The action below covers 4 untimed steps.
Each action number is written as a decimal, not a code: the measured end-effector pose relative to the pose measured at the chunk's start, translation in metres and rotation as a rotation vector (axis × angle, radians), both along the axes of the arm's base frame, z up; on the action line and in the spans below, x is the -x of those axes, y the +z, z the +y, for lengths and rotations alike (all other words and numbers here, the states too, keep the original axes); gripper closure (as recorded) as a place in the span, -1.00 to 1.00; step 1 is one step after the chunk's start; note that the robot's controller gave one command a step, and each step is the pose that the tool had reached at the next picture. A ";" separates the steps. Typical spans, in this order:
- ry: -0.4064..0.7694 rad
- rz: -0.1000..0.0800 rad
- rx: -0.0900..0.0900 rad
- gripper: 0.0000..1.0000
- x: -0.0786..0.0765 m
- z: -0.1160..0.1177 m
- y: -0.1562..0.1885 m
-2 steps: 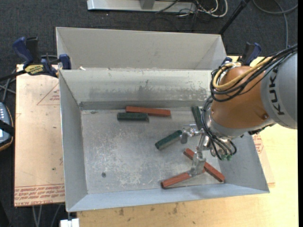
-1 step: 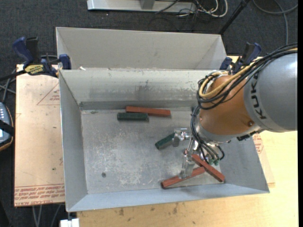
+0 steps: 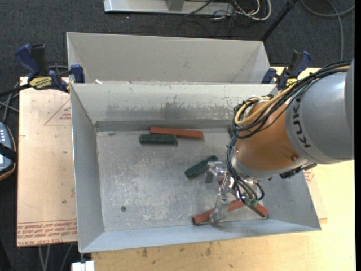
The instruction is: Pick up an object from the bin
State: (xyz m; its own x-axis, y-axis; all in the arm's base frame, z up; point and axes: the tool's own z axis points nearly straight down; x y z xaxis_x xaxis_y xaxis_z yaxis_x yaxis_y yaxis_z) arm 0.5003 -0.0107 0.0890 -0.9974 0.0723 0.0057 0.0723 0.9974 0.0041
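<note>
Red-brown bar (image 3: pixel 204 218) lies right by the bin's near wall (image 3: pixel 169 233), gripper (image 3: pixel 219 212) down at it; can't tell if it's open or closed. It could jam on that wall or skid the bar. Green block (image 3: pixel 198 168) just behind might get nudged.

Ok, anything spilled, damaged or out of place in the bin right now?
Nothing stands out. The red bar and dark green bar by the back wall, the middle green bar beside the gripper and the front red bars under it all lie inside the bin; none looks broken.
</note>
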 end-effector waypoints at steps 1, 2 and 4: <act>-0.035 -0.007 0.004 1.00 -0.035 -0.022 0.008; -0.034 -0.007 0.004 1.00 -0.035 -0.022 0.008; 0.252 -0.009 0.003 -1.00 -0.048 -0.026 0.009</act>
State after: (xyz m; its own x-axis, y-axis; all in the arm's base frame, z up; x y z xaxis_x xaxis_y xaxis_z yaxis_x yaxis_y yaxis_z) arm 0.5486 -0.0368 0.0984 -0.9839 -0.1787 -0.0030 -0.1787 0.9839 0.0005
